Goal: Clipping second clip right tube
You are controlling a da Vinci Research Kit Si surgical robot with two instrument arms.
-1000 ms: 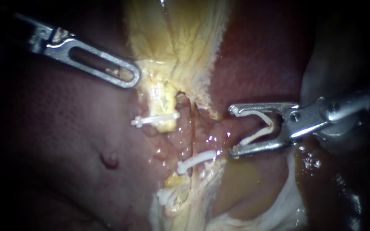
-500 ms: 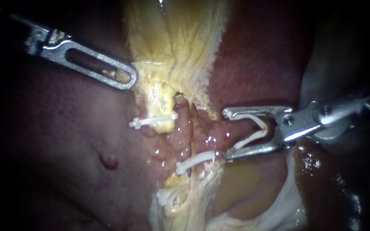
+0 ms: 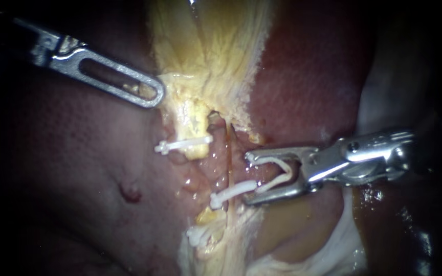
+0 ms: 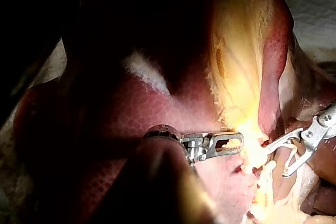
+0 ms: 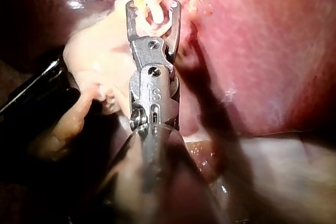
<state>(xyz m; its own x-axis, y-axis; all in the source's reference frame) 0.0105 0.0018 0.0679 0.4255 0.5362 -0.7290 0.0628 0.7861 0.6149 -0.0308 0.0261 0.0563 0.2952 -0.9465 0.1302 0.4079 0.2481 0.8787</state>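
Observation:
My right instrument [image 3: 247, 178] comes in from the right with its jaws spread wide and a white open clip [image 3: 280, 171] seated between them, touching both. Its tips lie just right of the thin right tube [image 3: 229, 153], one above and one below the right end of a closed white clip [image 3: 234, 192] that crosses that tube. Another white clip [image 3: 182, 144] sits on the left tube, and a third [image 3: 198, 236] lies lower down. At the upper left, my left instrument [image 3: 152, 94] has its slotted jaws shut on the yellowish gallbladder tissue [image 3: 205, 56]. The right wrist view shows the loaded clip [image 5: 156, 17] in the jaws [image 5: 152, 6].
Dark red liver [image 3: 308, 76] lies right of the gallbladder, and paler liver [image 3: 78, 168] with a small red spot [image 3: 130, 191] on the left. Whitish membrane [image 3: 333, 250] and wet brown fluid lie under the right instrument's shaft.
My right instrument has moved left and a little down with its open clip, from clear of the tissue to beside the right tube. The left instrument has held still.

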